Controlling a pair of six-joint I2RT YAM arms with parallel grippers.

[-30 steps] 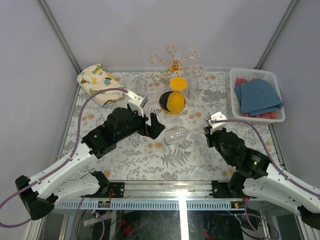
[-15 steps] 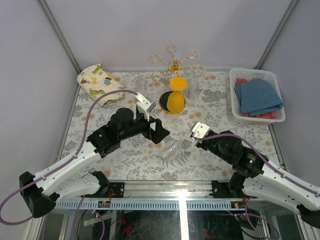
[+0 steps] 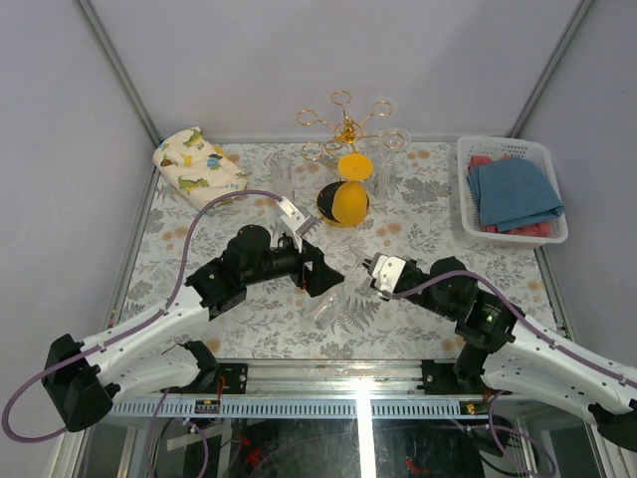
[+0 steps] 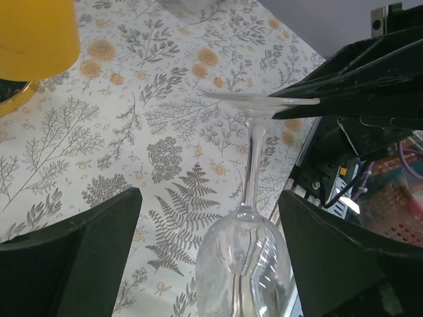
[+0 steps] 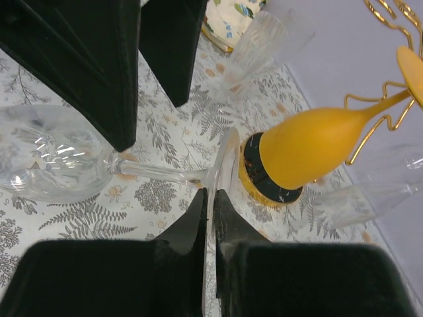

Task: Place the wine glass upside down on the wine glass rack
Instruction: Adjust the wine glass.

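A clear wine glass (image 3: pixel 331 292) hangs above the table's middle. My right gripper (image 5: pixel 211 193) is shut on the edge of the glass's foot (image 5: pixel 222 164). Its stem (image 4: pixel 254 158) runs to the bowl (image 4: pixel 244 267), which sits between the fingers of my open left gripper (image 4: pixel 210 198), with a gap on one side. The wine glass rack (image 3: pixel 345 123), of gold wire on a black base (image 5: pixel 262 177), stands at the back centre. A yellow glass (image 3: pixel 349 199) hangs upside down on it.
A white basket (image 3: pixel 468 189) of blue cloths sits at the right edge. A patterned cloth (image 3: pixel 197 164) lies at the back left. Clear glasses (image 3: pixel 282 171) (image 3: pixel 390 159) stand on either side of the rack.
My right gripper has carried the glass left and nearer, swinging the bowl toward the front. My left gripper has moved right and now straddles the bowl.
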